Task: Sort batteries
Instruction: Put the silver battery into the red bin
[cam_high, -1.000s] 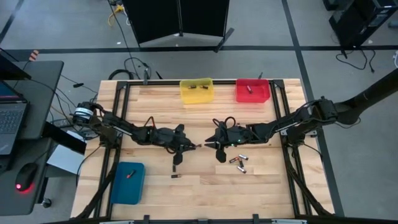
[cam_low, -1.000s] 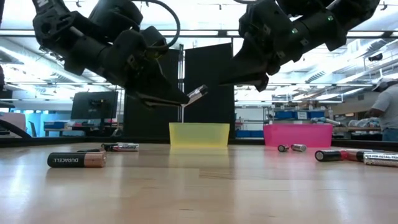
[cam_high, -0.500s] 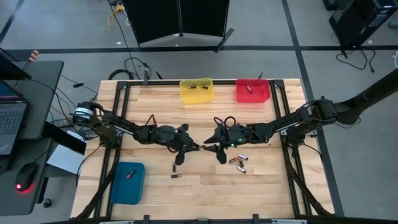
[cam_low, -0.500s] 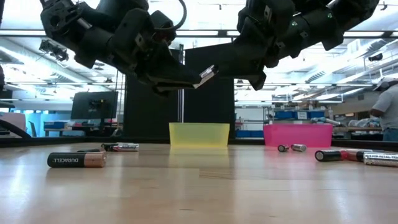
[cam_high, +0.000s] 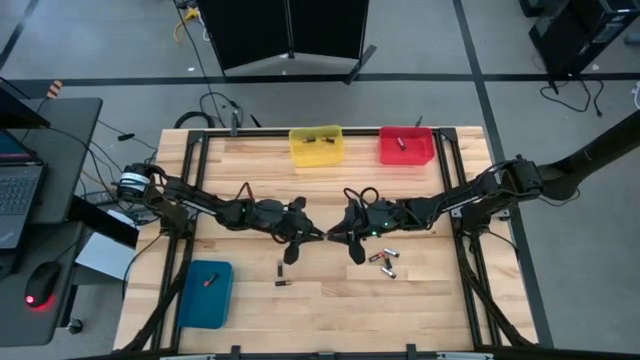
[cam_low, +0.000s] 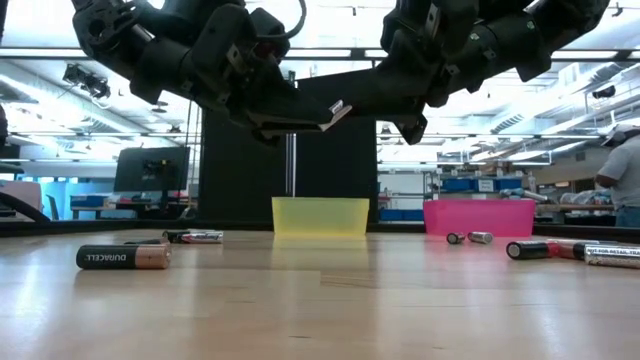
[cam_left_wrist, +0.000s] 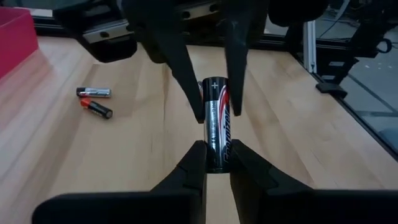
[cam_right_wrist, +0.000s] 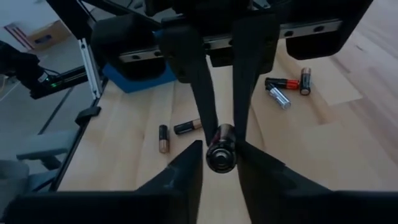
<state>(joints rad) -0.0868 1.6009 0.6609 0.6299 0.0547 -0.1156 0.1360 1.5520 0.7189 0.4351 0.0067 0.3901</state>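
Battery, silver-black with red marking, plus end visible, held above mid-surface; left gripper fingers clamped on it, right gripper fingers still open around it.

The left pincer and right pincer meet tip to tip above mid-tabletop, each blocking the other's way forward. Beneath them the wood lies bare; loose batteries lie beside the right pincer, two more near the left.
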